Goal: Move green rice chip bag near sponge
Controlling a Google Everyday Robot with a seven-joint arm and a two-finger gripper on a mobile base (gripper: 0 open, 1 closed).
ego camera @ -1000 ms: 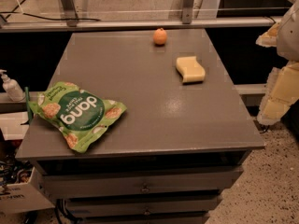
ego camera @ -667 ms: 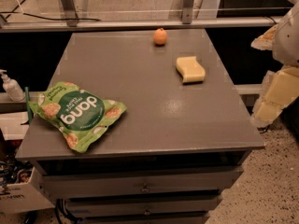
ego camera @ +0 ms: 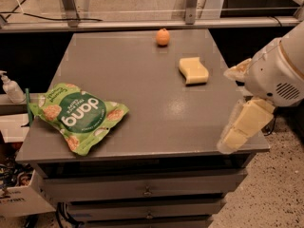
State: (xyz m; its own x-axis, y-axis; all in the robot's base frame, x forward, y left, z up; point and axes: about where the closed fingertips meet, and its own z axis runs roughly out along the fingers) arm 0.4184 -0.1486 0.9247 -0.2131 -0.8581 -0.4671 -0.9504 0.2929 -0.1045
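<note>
The green rice chip bag (ego camera: 78,116) is a crinkled light-green pouch, lying flat with its face up; its dark green round label reads "dang" in white, upside down from this view, with round rice chips pictured around it. It lies well apart from the sponge (ego camera: 194,71), to the sponge's left and nearer the camera, and its left corner reaches the left edge of the table (ego camera: 156,113). There is one bag, one sponge, one small orange fruit (ego camera: 163,37) and one gripper. The sponge is a pale yellow block with wavy sides, close to the table's right edge. The fruit sits just beyond the sponge and a little to its left, near the far edge. Between the sponge and the bag stretches a broad run of bare grey tabletop. The gripper (ego camera: 236,136) hangs off the table's right front corner, nearer the camera than the sponge and to its right, pointing down and leftward; whether it is spread or closed I cannot tell
</note>
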